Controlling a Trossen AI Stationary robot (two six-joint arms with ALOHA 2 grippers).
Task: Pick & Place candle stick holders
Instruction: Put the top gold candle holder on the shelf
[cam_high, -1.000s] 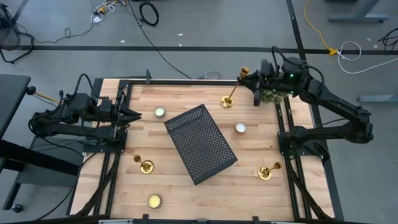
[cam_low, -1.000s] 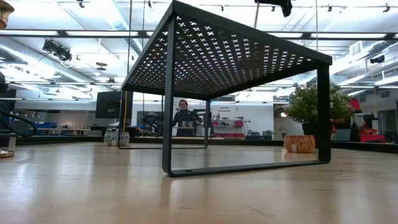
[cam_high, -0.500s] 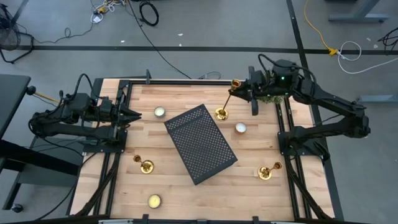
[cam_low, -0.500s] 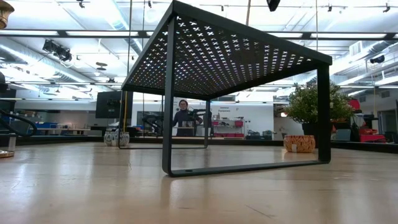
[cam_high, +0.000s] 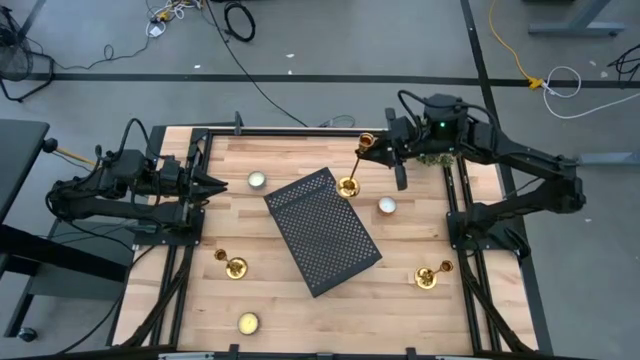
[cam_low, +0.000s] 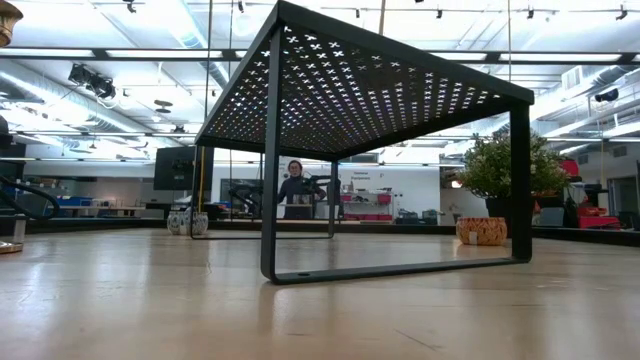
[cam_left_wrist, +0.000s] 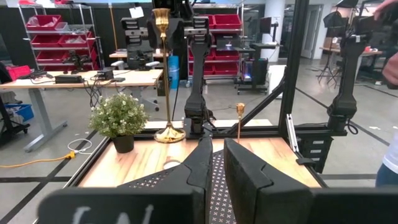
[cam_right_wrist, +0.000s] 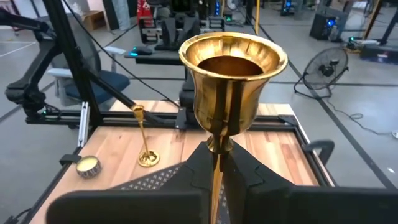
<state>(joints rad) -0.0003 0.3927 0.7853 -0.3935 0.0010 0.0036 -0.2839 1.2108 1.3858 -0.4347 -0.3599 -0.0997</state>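
**Candlestick carried above the perforated stand**

While the right gripper (cam_high: 375, 148) clamped 1 candle stick holder (cam_high: 352, 168) by its stem above the table (cam_high: 300, 310), its base hung below the fingertips; the left gripper (cam_high: 205, 184) waited, closed and empty.

held holder: a shiny brass candle stick holder (cam_high: 355, 163) with round flared base, thin stem and small cup; gripped just under the cup, lifted and tilted, its base seen at the far corner of the perforated black stand (cam_high: 322, 230)
cup detail: a flared gold cup (cam_right_wrist: 232, 78) is seen close up, empty, on a thin stem
near-left holder: a second holder (cam_high: 232, 265) is placed on the wood left of the stand
near-right holder: a third holder (cam_high: 431, 275) is placed on the wood near the right edge, well apart from the others
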